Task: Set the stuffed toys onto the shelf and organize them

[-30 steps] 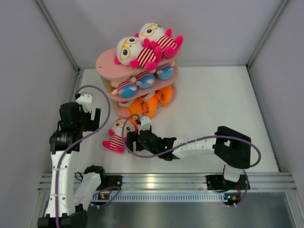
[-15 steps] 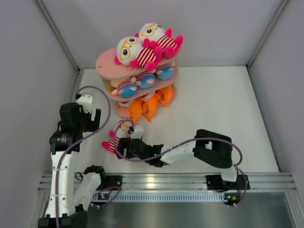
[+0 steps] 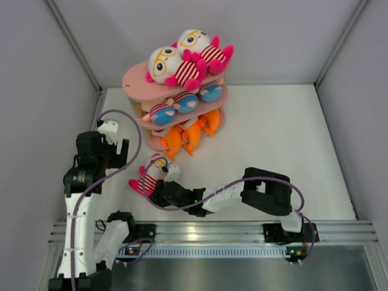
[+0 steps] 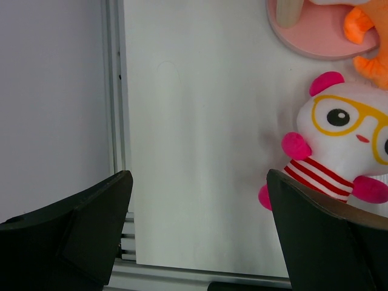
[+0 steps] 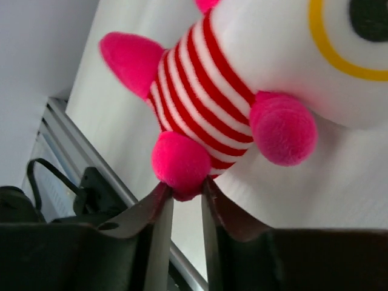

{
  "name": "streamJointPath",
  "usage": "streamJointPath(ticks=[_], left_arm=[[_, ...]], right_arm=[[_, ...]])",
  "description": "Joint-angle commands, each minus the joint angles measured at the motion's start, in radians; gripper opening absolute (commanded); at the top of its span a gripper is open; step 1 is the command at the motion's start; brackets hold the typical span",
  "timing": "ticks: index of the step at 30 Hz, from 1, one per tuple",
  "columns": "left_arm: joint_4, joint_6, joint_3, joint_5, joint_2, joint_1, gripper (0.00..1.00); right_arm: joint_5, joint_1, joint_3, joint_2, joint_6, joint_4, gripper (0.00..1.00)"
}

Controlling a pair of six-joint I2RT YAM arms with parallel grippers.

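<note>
A white-headed stuffed toy (image 3: 147,176) with yellow glasses and a pink-striped body lies on the white table in front of the pink shelf (image 3: 137,80). My right gripper (image 3: 160,188) reaches in from the right. In the right wrist view its fingertips pinch the toy's (image 5: 206,91) lower pink foot, so the right gripper (image 5: 185,191) is closing on it. My left gripper (image 3: 116,148) hangs open to the left of the toy, with nothing between its fingers. The left gripper (image 4: 199,182) looks at the toy (image 4: 339,136) on its right.
Two white-headed toys (image 3: 182,60) lie on the shelf's top board, blue-shorts ones (image 3: 182,102) on the middle, orange ones (image 3: 189,133) at the bottom. Shelf base (image 4: 321,39) shows at top right of the left wrist view. Grey walls flank the table; a metal rail runs along the near edge.
My right arm has swung left and nearer, its jaws closing onto the toy's pink foot. The toy has shifted slightly. The left arm has not moved.
</note>
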Motion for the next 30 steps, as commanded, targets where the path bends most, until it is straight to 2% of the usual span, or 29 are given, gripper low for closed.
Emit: streamJointPath(ticks=[1, 4, 7, 9, 12, 18, 22, 24, 27, 30], left_arm=[[0.012, 0.015, 0.029, 0.002, -0.004, 0.006, 0.98], [0.012, 0.019, 0.036, -0.001, -0.006, 0.005, 0.98], [0.012, 0.025, 0.041, 0.002, -0.007, 0.005, 0.98], [0.012, 0.025, 0.044, 0.008, -0.007, 0.005, 0.98], [0.012, 0.025, 0.047, 0.016, -0.012, 0.006, 0.98], [0.010, 0.035, 0.047, 0.007, -0.032, 0.006, 0.98], [0.006, 0.058, 0.052, -0.022, -0.046, 0.006, 0.98], [0.006, 0.059, 0.055, -0.027, -0.044, 0.006, 0.98], [0.000, 0.038, 0.078, -0.005, -0.038, 0.006, 0.98], [-0.019, 0.013, 0.159, 0.050, -0.027, 0.012, 0.98]], right_arm=[[0.013, -0.027, -0.087, -0.129, -0.002, 0.029, 0.22], [-0.077, -0.062, -0.254, -0.273, -0.155, 0.035, 0.13], [-0.282, -0.101, -0.355, -0.425, -0.464, -0.064, 0.08], [-0.387, -0.116, -0.391, -0.494, -0.583, -0.225, 0.07], [-0.424, -0.118, -0.420, -0.595, -0.755, -0.409, 0.04], [-0.384, -0.118, -0.397, -0.665, -0.978, -0.499, 0.00], [-0.375, -0.113, -0.270, -0.795, -1.079, -0.645, 0.00], [-0.424, -0.112, -0.207, -0.849, -1.119, -0.709, 0.00], [-0.447, -0.112, -0.041, -0.910, -1.232, -0.885, 0.00], [-0.418, -0.115, 0.196, -0.886, -1.346, -1.032, 0.00]])
